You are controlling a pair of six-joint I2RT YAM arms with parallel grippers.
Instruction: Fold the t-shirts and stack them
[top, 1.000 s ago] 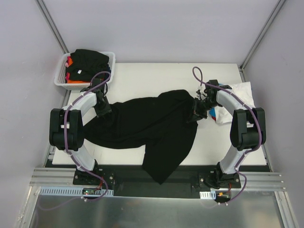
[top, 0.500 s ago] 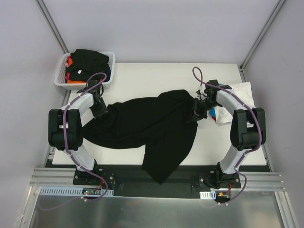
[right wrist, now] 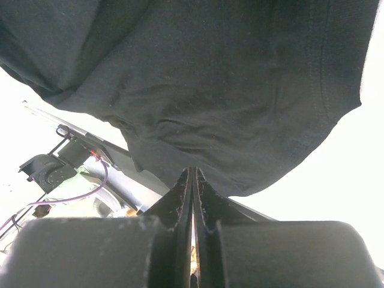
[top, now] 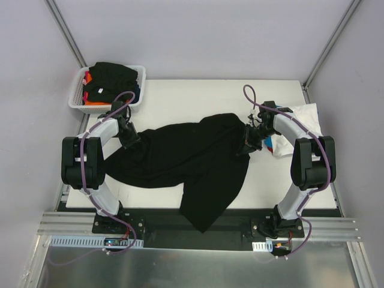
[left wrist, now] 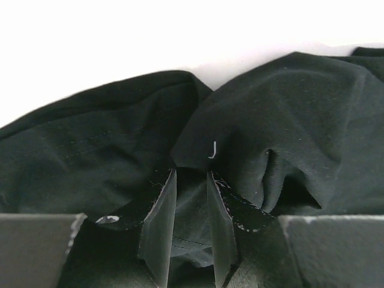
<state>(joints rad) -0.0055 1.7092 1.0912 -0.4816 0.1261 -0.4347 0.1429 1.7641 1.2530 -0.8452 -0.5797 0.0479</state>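
Beyond the far-left end of the large black t-shirt (top: 186,159) stands a white mesh plastic basket (top: 76,96). It holds a folded black cloth (top: 111,78) over orange cloth (top: 89,78). What lies deeper in it is covered.

The left gripper (top: 128,139) sits on the shirt's left end. In the left wrist view its fingers (left wrist: 161,210) stand a little apart with a fold of the black cloth (left wrist: 288,108) in the gap around (left wrist: 191,174). Whether they clamp that fold or only straddle it cannot be told.

The shirt lies crumpled in a wide soft heap across the middle of the white table (top: 198,96). Its sleeves and collar are lost in the folds. Its near tail hangs over the table's front edge and covers part of the black rail below. Bare tabletop runs along the shirt's whole far side, and a narrower bare strip lies at its near-right.

At the shirt's right end the right gripper (top: 249,141) has its fingers pressed together. In the right wrist view the tips (right wrist: 193,171) hover above the black cloth (right wrist: 210,90), which lies flat below them.

Just right of the shirt, partly under the right arm, lies a white t-shirt (top: 309,114). A scrap of red and blue cloth (top: 271,144) shows at its near side, too hidden to make out.
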